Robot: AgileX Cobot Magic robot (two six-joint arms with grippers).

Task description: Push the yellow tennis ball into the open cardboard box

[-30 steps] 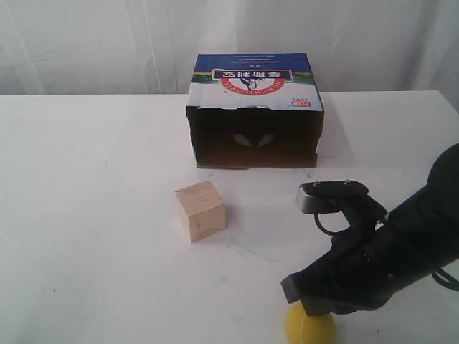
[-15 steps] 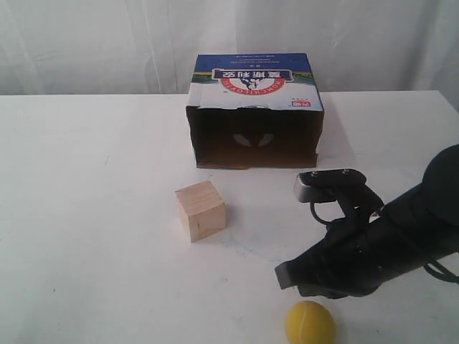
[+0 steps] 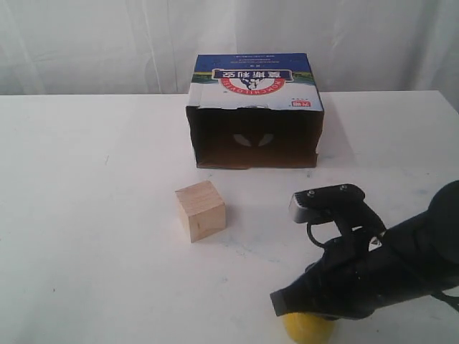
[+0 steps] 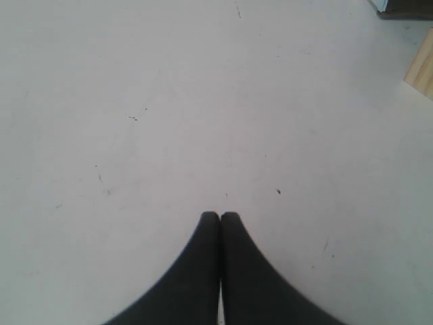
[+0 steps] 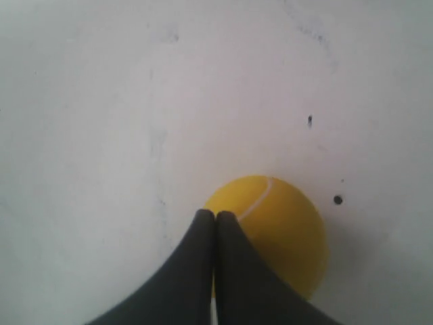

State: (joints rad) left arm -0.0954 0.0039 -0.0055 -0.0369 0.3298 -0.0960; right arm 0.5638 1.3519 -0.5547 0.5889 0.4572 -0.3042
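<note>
A: Where does the yellow tennis ball (image 3: 308, 328) (image 5: 277, 230) lie?

B: At the near edge of the table (image 3: 86, 179), right of centre. It is well apart from the open cardboard box (image 3: 254, 107), which stands at the far middle with its dark opening facing the near side. The exterior view shows only a yellow sliver of the ball, because the right gripper (image 3: 278, 302) (image 5: 216, 214) covers its top and the picture's edge cuts off its bottom.

A: And that gripper's fingers?

B: They are pressed together tip to tip and hold nothing. In the right wrist view they lie across the ball, with its pale seam curving just beside the tips. Whether they touch the ball or hang just above it cannot be told.

A: The left gripper (image 4: 220, 215)?

B: It shows only in its own wrist view. Its fingers are closed flat against each other over bare table, with nothing between them. A corner of the wooden cube (image 4: 423, 71) (image 3: 200, 210) is cut off at that picture's edge.

A: How does the cube look in the exterior view?

B: It shows whole there, farther than the ball, nearer than the box and left of the ball, apart from both. The inside of the box is too dark to read, apart from two pale marks on its back wall
</note>
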